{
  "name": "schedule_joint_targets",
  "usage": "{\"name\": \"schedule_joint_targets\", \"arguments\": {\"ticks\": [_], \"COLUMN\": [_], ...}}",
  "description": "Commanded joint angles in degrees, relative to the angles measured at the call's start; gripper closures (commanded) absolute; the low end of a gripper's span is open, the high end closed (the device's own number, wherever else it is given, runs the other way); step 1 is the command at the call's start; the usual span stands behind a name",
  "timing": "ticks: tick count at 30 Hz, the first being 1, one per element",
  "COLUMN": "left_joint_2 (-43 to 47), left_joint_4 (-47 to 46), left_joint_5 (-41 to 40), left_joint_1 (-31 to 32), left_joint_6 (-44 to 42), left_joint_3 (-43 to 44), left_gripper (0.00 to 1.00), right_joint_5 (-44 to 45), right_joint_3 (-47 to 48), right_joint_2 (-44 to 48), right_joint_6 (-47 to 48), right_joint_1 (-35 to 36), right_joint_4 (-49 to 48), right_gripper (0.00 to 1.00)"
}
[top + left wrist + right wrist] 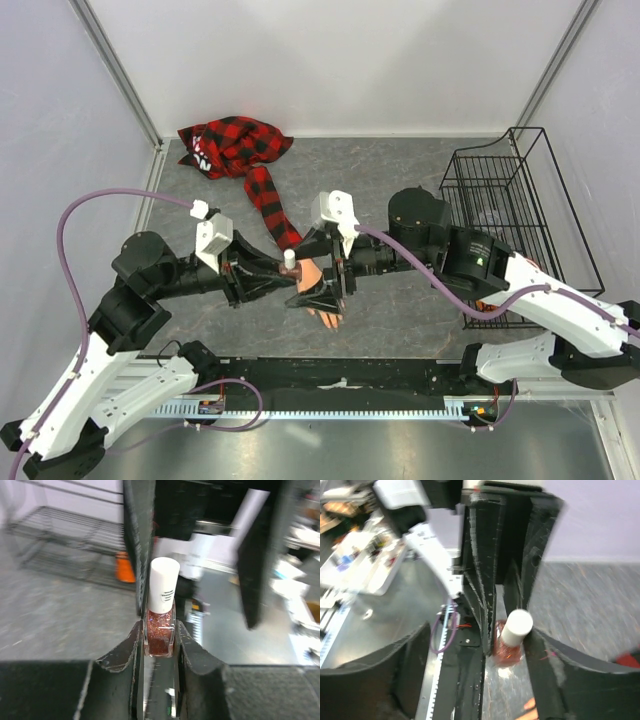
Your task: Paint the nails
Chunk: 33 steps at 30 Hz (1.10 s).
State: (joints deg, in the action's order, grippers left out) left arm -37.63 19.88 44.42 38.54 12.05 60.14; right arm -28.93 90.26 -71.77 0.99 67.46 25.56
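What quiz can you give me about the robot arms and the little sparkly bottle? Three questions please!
1. True or false: the bottle has a blue cap.
2. Which jaws pinch the bottle? A) left B) right C) neither
3. Fill the gap: the mannequin hand sticks out of a red-and-black plaid ____.

Key:
1. False. The cap is white.
2. A, the left jaws. The right jaws stand open.
3. sleeve
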Motion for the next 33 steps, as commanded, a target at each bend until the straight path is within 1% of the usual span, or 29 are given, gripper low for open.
{"name": "schedule_joint_targets", "arguments": {"ticks": [1, 2, 4, 5, 9, 12, 15, 16, 17, 18, 21, 22, 24, 26, 27, 28, 29, 30, 31, 32, 33], "left_joint_2": [-0.87, -0.61, -0.61, -1.04, -1.13, -0.34, 0.18, 0.19, 0.27, 0.62, 0.97, 1.15, 1.5, 1.85, 2.12, 2.38, 2.47, 2.56, 2.47, 2.04, 1.33], "left_joint_4": [3.68, 3.59, 3.15, 3.5, 3.41, 2.27, 1.74, 1.83, 1.83, 1.74, 1.83, 1.66, 1.65, 1.57, 1.31, 1.22, 0.95, 0.95, 0.6, 0.6, 0.25], "left_joint_5": [-20.77, -22.43, -23.68, -23.77, -24.12, -24.12, -23.6, -23.51, -23.33, -23.24, -22.63, -22.45, -21.23, -19.65, -16.94, -15.26, -13.24, -8.26, -4.91, -1.39, 8.04], "left_joint_1": [-0.58, -0.58, -0.58, -0.58, -0.58, -0.58, -0.58, -0.58, -0.58, -0.58, -0.58, -0.58, -0.58, -0.58, -0.58, -0.58, -0.58, -0.66, -0.66, -0.66, -0.66], "left_joint_6": [-7.65, -8.7, -9.59, -10.9, -11.96, -11.97, -11.97, -11.97, -11.97, -11.97, -11.97, -11.97, -11.71, -11.44, -10.92, -10.56, -10.3, -9.6, -9.07, -8.54, -6.97], "left_joint_3": [0.95, 0.6, -0.55, -0.64, -1.25, -2.04, -2.31, -2.39, -2.4, -2.4, -2.4, -2.4, -2.31, -2.05, -1.96, -1.78, -1.26, -0.99, -0.64, 0.06, 0.41], "left_gripper": [0.98, 0.98, 0.98, 0.98, 0.98, 0.98, 0.98, 0.98, 0.98, 0.98, 0.98, 0.98, 0.98, 0.98, 0.98, 0.98, 0.98, 0.98, 0.98, 0.98, 0.98], "right_joint_5": [12.73, 18.24, 24.15, 28.62, 40.41, 44.74, 45.53, 45.97, 46.07, 46.07, 45.63, 44.76, 43.53, 40.02, 38.44, 36.77, 31.44, 28.43, 21.79, 7.45, -1.83], "right_joint_3": [1.76, 2.29, 3.6, 4.74, 8.52, 11.95, 14.68, 15.21, 16.17, 16.7, 17.93, 18.02, 17.85, 17.15, 16.8, 16.36, 14.7, 13.38, 11.8, 7.78, 5.65], "right_joint_2": [1.98, 1.9, 1.2, 0.58, -3.98, -6.97, -9.35, -9.7, -10.4, -11.28, -12.61, -12.87, -12.96, -12.61, -12.35, -12.0, -10.51, -9.63, -8.49, -6.04, -4.89], "right_joint_6": [-7.67, -9.33, -11.44, -13.8, -17.69, -18.57, -18.48, -18.48, -18.4, -18.14, -17.96, -17.87, -17.69, -15.95, -14.89, -13.66, -10.0, -7.78, -4.37, 2.37, 6.0], "right_joint_1": [0.74, 0.74, 0.74, 0.92, 1.27, 1.88, 2.67, 2.85, 2.85, 2.94, 3.03, 3.03, 3.11, 3.03, 3.03, 2.94, 2.94, 2.5, 2.15, 1.71, 0.4], "right_joint_4": [3.79, 4.49, 5.72, 6.51, 10.55, 12.84, 13.29, 13.37, 13.63, 13.81, 14.25, 14.43, 14.25, 13.82, 13.55, 12.85, 12.24, 11.54, 10.31, 9.95, 9.77], "right_gripper": [0.16, 0.11, 0.06, 0.05, 0.04, 0.09, 0.16, 0.23, 0.26, 0.32, 0.43, 0.51, 0.57, 0.69, 0.89, 1.0, 1.0, 1.0, 1.0, 1.0, 1.0]}}
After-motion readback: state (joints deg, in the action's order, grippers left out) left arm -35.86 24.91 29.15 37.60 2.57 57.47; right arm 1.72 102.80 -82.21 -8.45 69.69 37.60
